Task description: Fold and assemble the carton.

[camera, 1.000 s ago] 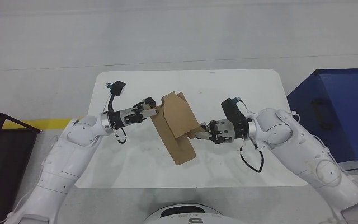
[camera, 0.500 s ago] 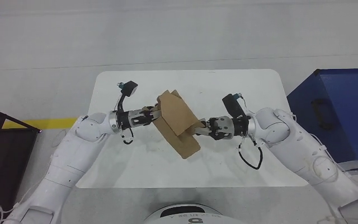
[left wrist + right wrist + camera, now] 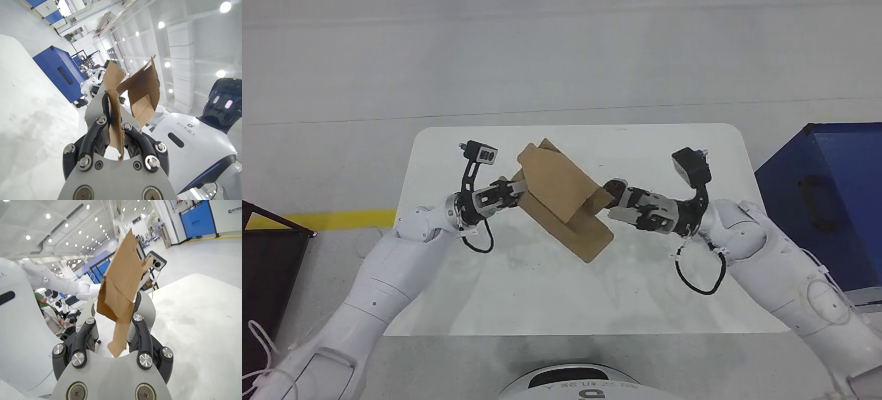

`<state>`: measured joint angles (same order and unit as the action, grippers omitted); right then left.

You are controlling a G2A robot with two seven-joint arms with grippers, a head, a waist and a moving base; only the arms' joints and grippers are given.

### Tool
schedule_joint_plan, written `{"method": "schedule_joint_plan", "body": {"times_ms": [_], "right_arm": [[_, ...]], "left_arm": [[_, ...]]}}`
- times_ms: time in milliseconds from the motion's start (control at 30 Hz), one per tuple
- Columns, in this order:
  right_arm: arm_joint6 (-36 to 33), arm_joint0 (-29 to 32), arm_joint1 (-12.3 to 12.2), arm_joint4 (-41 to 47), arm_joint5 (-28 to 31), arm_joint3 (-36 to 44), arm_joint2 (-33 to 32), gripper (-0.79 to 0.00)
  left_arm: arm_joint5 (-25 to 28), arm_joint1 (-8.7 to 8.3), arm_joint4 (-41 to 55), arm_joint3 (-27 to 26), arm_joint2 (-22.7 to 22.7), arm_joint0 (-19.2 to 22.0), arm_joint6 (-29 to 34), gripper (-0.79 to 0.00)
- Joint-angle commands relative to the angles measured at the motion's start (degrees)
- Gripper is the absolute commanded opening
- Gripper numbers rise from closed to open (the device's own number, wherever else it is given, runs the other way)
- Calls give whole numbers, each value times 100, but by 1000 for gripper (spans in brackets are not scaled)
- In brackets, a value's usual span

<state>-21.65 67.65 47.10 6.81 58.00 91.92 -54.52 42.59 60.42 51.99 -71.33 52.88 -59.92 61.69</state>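
A brown cardboard carton (image 3: 562, 200), partly unfolded, hangs above the middle of the white table (image 3: 682, 150) between both arms. My left gripper (image 3: 516, 192) is shut on the carton's left flap (image 3: 115, 121); the flap runs between its black fingers (image 3: 94, 130). My right gripper (image 3: 606, 198) is opening around the carton's right flap (image 3: 122, 323), which passes between its fingers (image 3: 141, 328). The carton (image 3: 122, 279) rises tilted past the right gripper, with the left arm behind it. In the left wrist view two loose panels (image 3: 143, 91) spread apart beyond the gripper.
A blue cabinet (image 3: 832, 190) stands off the table's right edge. A dark frame (image 3: 267, 260) sits at the left, beside a yellow floor line (image 3: 342, 218). The table's front half (image 3: 542, 300) is bare.
Both grippers have lifted and swung the carton toward the table's far side, turning it; the right wrist rotated upward and the left arm moved inward. The left gripper shut and the right one began opening.
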Motion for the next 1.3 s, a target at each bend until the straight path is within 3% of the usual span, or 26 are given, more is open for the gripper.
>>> {"method": "schedule_joint_plan", "body": {"times_ms": [0, 167, 300, 500, 1033, 1267], "right_arm": [[74, 165, -17, 159, 0, 57, -130, -505], [-94, 614, -56, 56, 0, 440, -425, -443], [-357, 670, -37, 6, 0, 613, -409, -437], [-840, 181, 104, 645, 0, 140, 39, -449], [-2341, -778, 506, 2703, 0, -1130, 856, -545], [-2463, -1039, 666, 2916, 0, -1393, 1054, -511]], "left_arm": [[29, 49, 65, 148, -42, 72, -30, -785], [336, 159, -327, 432, -113, 222, -337, -785], [727, 237, -1015, 588, -141, 302, -828, -785], [984, 298, -1930, 445, -91, 199, -1566, -785], [1130, 256, -2308, 39, 297, -93, -1742, -785], [1151, 267, -2978, -130, 414, -160, -2057, -785]]}}
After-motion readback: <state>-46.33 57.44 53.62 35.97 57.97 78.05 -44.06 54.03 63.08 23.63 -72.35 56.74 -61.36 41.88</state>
